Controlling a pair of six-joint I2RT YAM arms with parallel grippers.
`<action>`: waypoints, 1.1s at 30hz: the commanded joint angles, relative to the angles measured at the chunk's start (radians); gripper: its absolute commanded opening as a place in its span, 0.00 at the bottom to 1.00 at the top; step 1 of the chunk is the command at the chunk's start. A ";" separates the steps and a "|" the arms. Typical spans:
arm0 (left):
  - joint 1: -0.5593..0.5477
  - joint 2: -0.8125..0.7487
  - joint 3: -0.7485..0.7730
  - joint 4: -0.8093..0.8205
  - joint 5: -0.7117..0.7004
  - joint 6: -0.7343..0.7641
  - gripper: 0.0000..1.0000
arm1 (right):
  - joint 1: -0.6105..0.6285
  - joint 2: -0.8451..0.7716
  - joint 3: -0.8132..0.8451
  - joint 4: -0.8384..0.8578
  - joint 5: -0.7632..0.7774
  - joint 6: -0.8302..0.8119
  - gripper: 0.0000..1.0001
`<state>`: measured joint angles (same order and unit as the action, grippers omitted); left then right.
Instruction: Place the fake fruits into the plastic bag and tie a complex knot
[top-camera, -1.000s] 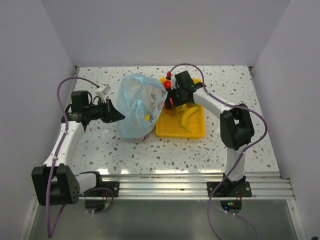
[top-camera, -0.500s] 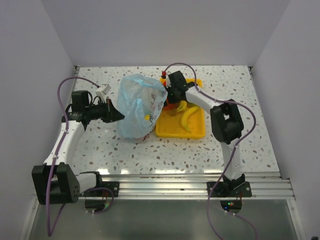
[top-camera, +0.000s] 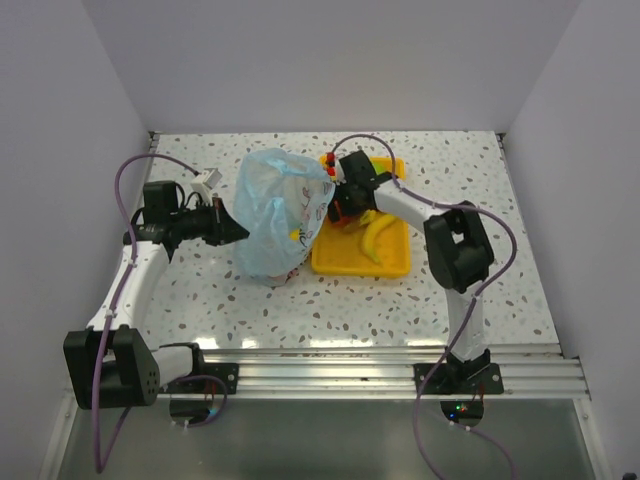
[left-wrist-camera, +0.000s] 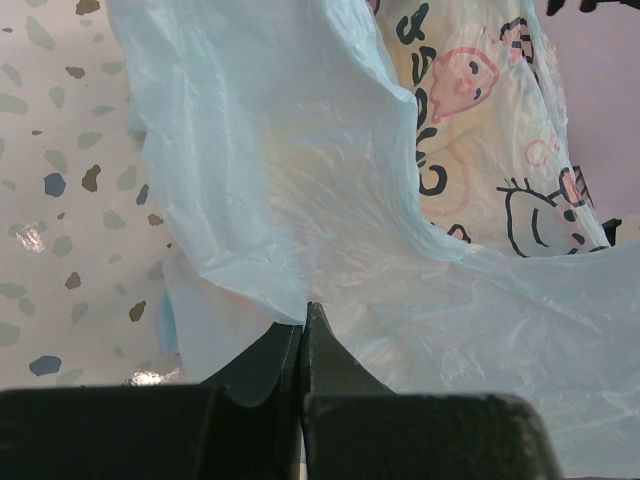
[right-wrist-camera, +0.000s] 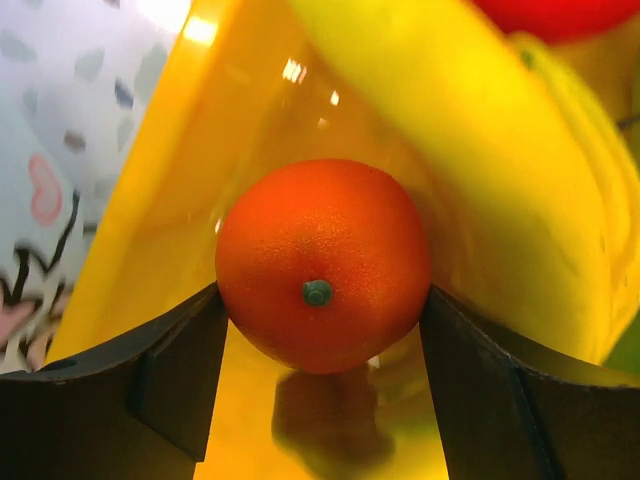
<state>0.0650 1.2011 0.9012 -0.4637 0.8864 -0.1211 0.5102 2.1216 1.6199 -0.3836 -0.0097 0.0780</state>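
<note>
Overhead and wrist views of the fruit-loading stage. The right gripper (right-wrist-camera: 322, 308) reaches down into the yellow tray (top-camera: 396, 263) at its far left corner, jaws standing wide with an orange (right-wrist-camera: 320, 265) between them. In the right wrist view both fingers (right-wrist-camera: 175, 375) press against the orange's sides, its green stem end facing the camera. Its reflection shows on the tray floor just beneath, and whether it is lifted clear cannot be told. A banana (top-camera: 375, 238) lies in the tray just to the right of the held orange, and a red fruit (right-wrist-camera: 560, 12) shows at the upper edge beyond it. The plastic bag (top-camera: 275, 210) stands puffed up on the speckled table (top-camera: 300, 310), touching the tray's left side, its printed face just beside the right gripper. The left gripper (left-wrist-camera: 303, 322) lies level at the bag's left edge, jaws closed tight, with a fold of the light-blue film pinched between their tips. Yellow and red patches show through the bag's lower right wall.
</note>
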 joint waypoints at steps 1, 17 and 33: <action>0.002 -0.020 -0.004 0.037 0.019 -0.003 0.00 | -0.013 -0.181 -0.047 -0.066 -0.045 -0.003 0.51; 0.004 -0.032 -0.001 0.043 0.031 -0.021 0.00 | -0.027 -0.675 -0.026 -0.261 -0.417 0.074 0.41; 0.004 -0.046 -0.002 0.036 0.034 -0.022 0.00 | 0.202 -0.464 0.075 -0.167 -0.279 0.115 0.81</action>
<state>0.0650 1.1759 0.9012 -0.4641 0.8940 -0.1387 0.7193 1.6390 1.5936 -0.5873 -0.3420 0.1776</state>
